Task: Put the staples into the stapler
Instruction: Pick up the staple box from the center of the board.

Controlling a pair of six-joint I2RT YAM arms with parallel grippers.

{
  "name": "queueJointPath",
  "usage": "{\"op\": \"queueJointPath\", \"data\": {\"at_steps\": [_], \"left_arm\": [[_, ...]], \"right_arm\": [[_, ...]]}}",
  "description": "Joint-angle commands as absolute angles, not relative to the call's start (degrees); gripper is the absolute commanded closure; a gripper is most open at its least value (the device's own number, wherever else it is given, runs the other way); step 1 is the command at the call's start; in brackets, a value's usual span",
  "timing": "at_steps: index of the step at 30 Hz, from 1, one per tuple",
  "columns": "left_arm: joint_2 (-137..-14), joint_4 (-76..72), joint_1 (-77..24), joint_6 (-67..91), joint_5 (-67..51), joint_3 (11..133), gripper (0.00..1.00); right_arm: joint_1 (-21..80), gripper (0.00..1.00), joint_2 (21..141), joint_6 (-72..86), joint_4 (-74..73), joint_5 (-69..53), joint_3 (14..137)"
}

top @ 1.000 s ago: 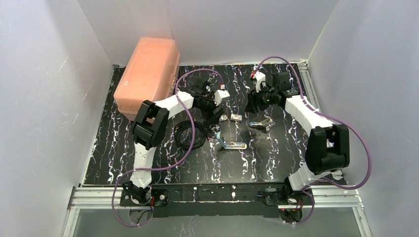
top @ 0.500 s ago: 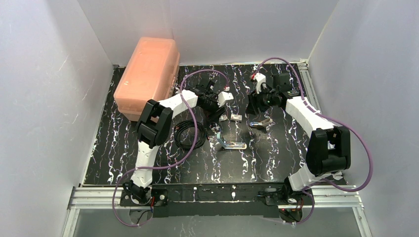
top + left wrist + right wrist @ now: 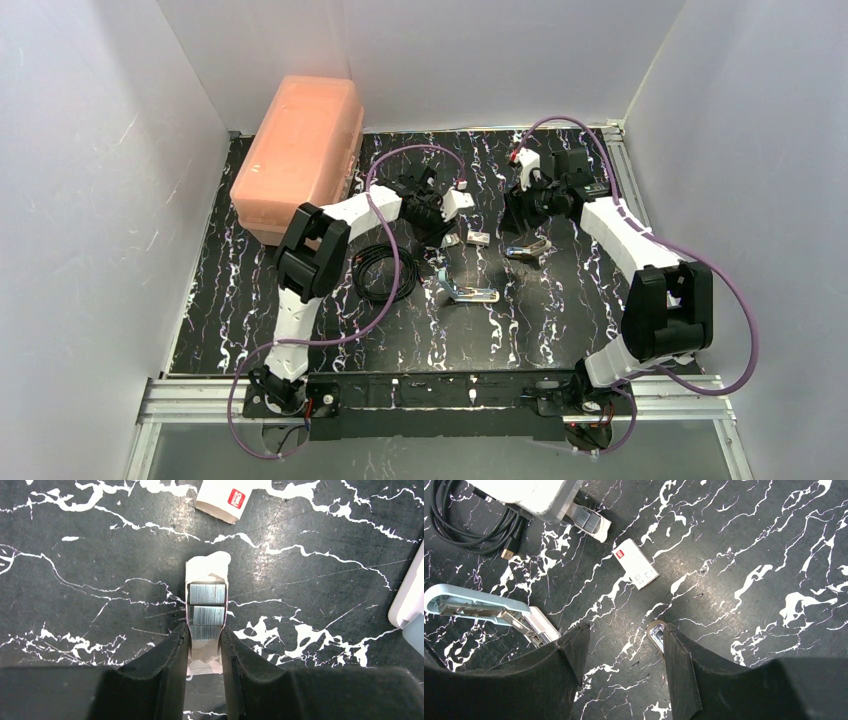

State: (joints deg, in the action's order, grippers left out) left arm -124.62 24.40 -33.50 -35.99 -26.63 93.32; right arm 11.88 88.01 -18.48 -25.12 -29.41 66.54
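Observation:
The staples [image 3: 206, 611] lie as silvery strips in a torn paper tray on the black marbled table. My left gripper [image 3: 205, 630] straddles the tray's near end, its fingers pressed against both sides. From above, that gripper [image 3: 447, 238] is at mid-table. The stapler [image 3: 468, 291] lies swung open nearer the arms, light blue with a silver channel [image 3: 471, 605]; its end shows at the left wrist view's right edge [image 3: 409, 605]. My right gripper [image 3: 624, 630] hangs open over the table. The shiny end of a larger tool shows on the table below, partly hidden behind its right finger.
A small white box with a red label [image 3: 223, 500] lies just beyond the staples and appears again in the right wrist view [image 3: 635, 563]. A coiled black cable [image 3: 385, 272] sits left of the stapler. An orange plastic case [image 3: 298, 150] stands at the back left.
My left gripper has moved slightly right and down over the staples, and its fingers have closed in on the tray. The right arm and the stapler have stayed put.

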Motion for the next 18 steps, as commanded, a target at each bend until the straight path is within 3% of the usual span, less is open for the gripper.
{"op": "queueJointPath", "data": {"at_steps": [1,18], "left_arm": [[-119.61,25.16,-33.66,-34.75,-25.21,91.2,0.83],[-102.62,27.66,-33.57,-33.83,-24.15,81.83,0.86]], "right_arm": [[11.54,0.37,85.76,-19.36,-26.38,-28.87,65.92],[11.56,0.37,82.67,-21.08,-29.61,-26.92,65.62]]}}
